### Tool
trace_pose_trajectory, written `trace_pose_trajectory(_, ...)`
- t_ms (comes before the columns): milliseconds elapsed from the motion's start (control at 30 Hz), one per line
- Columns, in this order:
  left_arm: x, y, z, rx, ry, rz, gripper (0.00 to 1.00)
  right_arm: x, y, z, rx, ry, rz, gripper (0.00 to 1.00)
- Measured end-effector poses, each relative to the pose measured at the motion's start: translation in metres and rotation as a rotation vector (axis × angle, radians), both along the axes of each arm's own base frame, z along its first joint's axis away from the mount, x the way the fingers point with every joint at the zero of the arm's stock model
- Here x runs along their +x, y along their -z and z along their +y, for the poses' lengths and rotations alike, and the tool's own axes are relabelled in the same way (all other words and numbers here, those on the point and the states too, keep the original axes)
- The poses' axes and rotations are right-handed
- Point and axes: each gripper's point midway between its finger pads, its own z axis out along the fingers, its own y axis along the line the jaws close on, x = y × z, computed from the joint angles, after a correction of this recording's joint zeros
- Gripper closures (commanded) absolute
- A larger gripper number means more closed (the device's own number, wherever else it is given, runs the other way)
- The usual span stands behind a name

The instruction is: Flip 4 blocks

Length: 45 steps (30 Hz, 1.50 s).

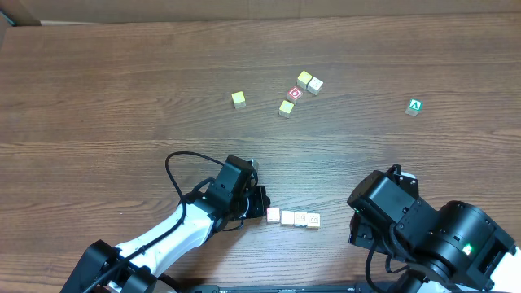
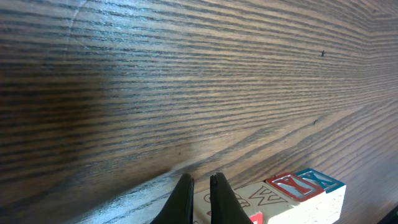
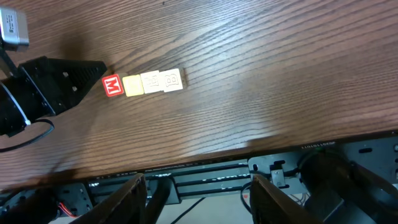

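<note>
1. My left gripper [image 2: 200, 186] is clenched with nothing between the fingers. The tips sit low over the table [image 1: 122, 81], pressed together into one narrow wedge. I judge that is for nudging or tipping a cube, not for pinching it.
2. The four blocks [image 3: 143, 83] lie in one tight row, side by side and touching, just beyond my left fingertips. The red-letter block [image 3: 112, 85] is the end nearest those tips. I cannot tell whether they touch it.
3. After it, going away from my left jaws, come a plain yellow face and two faces of fine print. Lined up like this, each block braces its neighbour, so I expect a push at one end would shift the whole row.
4. My right gripper [image 3: 198, 186] is released, its jaws partly open and empty, held well back from the far end of the row. I judge it is parked there to keep clear.
5. The green "A" cube [image 1: 414, 107] and the loose cluster with the red ring cube [image 1: 295, 94] lie well apart from both jaws.
</note>
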Motion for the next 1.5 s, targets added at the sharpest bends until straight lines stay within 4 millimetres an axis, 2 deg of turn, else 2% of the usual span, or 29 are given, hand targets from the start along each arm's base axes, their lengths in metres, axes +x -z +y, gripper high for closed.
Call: trace_pose_trajectory(1500,-0.0064,-0.0019,-0.0072,-0.028,0.03,0.017,0.96,-0.004,0.0013,-0.0041,-0.017,0.0,0.017,0.46)
